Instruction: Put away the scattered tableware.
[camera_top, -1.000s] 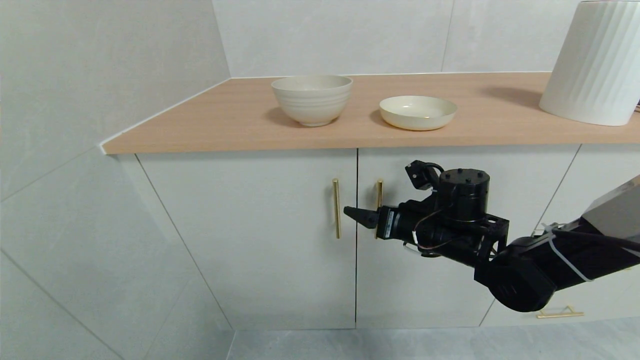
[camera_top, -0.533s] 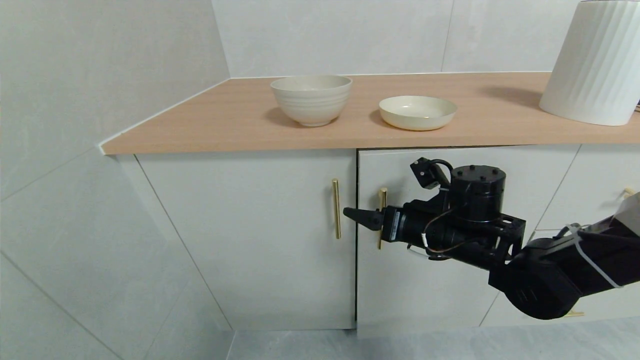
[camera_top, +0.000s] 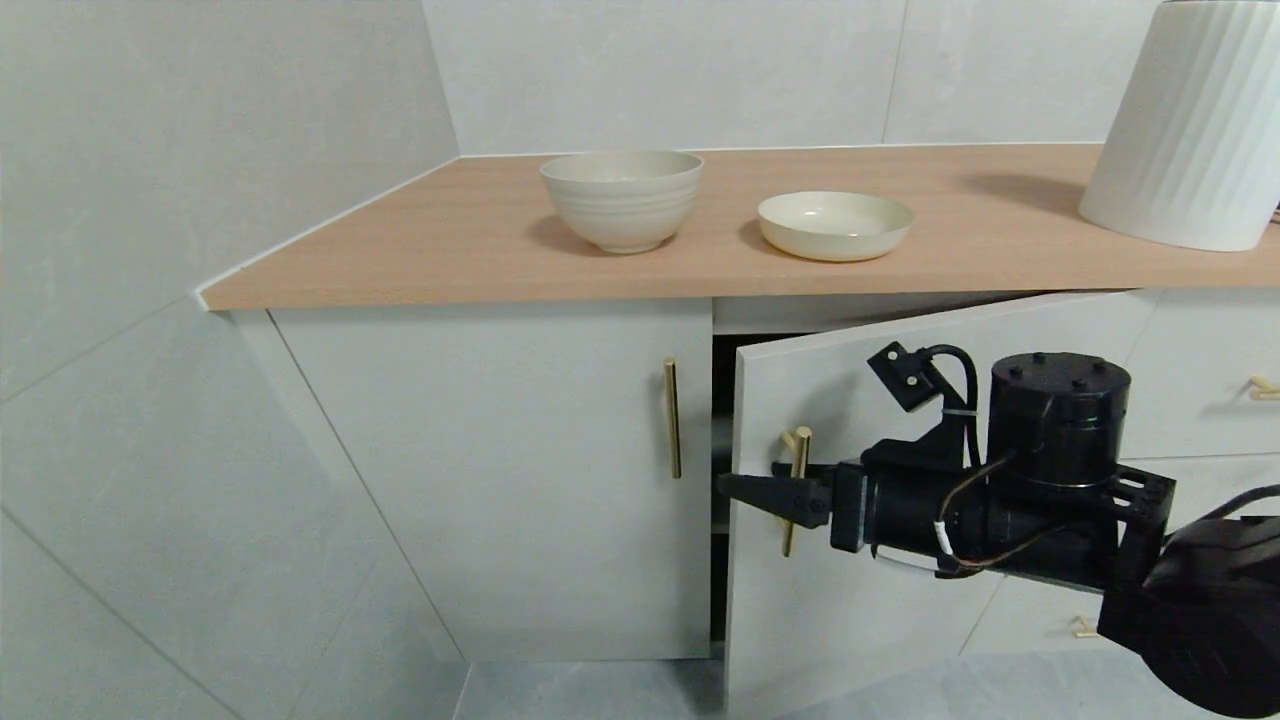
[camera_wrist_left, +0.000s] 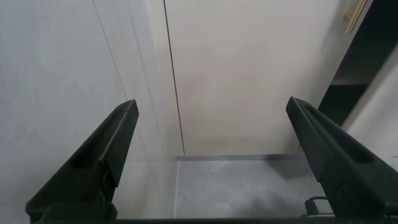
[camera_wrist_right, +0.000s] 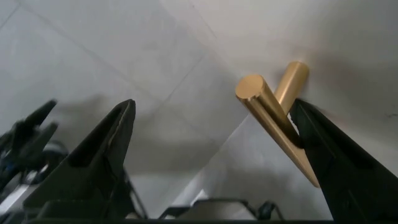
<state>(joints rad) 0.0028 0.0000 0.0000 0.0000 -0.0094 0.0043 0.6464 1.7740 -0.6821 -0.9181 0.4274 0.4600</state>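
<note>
A deep cream bowl (camera_top: 622, 198) and a shallow cream plate (camera_top: 835, 224) stand on the wooden counter (camera_top: 450, 250). Below them the right cabinet door (camera_top: 800, 380) is swung partly out, showing a dark gap beside it. My right gripper (camera_top: 745, 490) is at that door's gold handle (camera_top: 797, 470). Seen from the right wrist, the gripper (camera_wrist_right: 224, 149) is open and wide, with the handle (camera_wrist_right: 273, 115) between its fingers, close to one finger. My left gripper (camera_wrist_left: 211, 155) is open and holds nothing, facing the left door.
The left cabinet door (camera_top: 500, 470) is closed, with its gold handle (camera_top: 673, 417) near the gap. A tall white ribbed container (camera_top: 1190, 130) stands on the counter at the right. Tiled walls close the left side. Drawers with gold pulls (camera_top: 1262, 385) lie right of the swung door.
The right cabinet door went from closed to partly swung out. My right gripper came back toward me, staying at the handle. Bowl and plate stayed put.
</note>
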